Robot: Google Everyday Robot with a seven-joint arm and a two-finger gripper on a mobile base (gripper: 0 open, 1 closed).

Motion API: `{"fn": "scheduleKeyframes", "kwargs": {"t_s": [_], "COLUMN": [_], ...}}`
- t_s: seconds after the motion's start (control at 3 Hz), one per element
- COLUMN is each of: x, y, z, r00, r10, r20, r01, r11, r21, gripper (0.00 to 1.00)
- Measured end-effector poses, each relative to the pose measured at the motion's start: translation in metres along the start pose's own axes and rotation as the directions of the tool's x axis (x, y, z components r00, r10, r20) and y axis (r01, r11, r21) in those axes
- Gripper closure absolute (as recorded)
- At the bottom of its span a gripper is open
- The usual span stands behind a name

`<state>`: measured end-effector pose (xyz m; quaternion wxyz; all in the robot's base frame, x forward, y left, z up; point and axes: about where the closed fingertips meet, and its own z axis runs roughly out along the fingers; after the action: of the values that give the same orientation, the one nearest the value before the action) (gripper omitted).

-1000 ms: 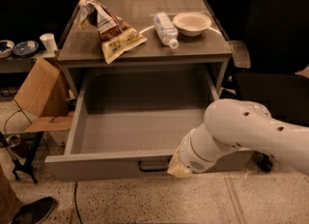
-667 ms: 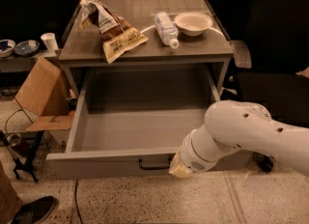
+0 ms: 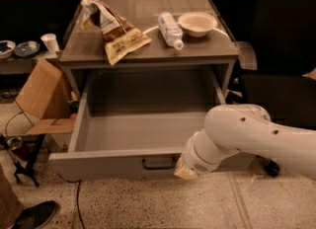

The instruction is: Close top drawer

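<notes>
Top drawer (image 3: pixel 108 164) pulled well out from under desk (image 3: pixel 143 11), front panel twd camera. Gripper (image 3: pixel 186 172) low at the panel's front, just R of centre handle (image 3: pixel 159 163), touching or v. close. Gripper open/closed: can't tell.

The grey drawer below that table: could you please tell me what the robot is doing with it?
The robot's arm reaches in from the right, and its gripper sits at the front panel of the top drawer, just right of the handle. The drawer is pulled far out and not yet pushed in. On the cabinet top above lie a snack bag, a water bottle on its side and a bowl.
</notes>
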<state>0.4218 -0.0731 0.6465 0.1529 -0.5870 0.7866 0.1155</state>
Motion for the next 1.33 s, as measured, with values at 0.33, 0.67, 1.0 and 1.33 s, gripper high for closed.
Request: {"fn": "scheduleKeyframes", "kwargs": {"t_s": [0.33, 0.67, 1.0, 1.33], "x": [0.000, 0.001, -0.008, -0.028], "y": [-0.019, -0.018, -0.029, -0.053], "z": [0.013, 0.012, 0.016, 0.020], "r00": [0.999, 0.999, 0.998, 0.997], "r10": [-0.012, -0.012, -0.031, -0.053], "r20": [-0.034, -0.034, -0.048, -0.056], "r01": [0.013, 0.013, 0.034, 0.059], "r11": [0.9993, 0.9993, 0.9975, 0.9917], "r21": [0.035, 0.035, 0.062, 0.114], "gripper": [0.34, 0.11, 0.00, 0.00]}}
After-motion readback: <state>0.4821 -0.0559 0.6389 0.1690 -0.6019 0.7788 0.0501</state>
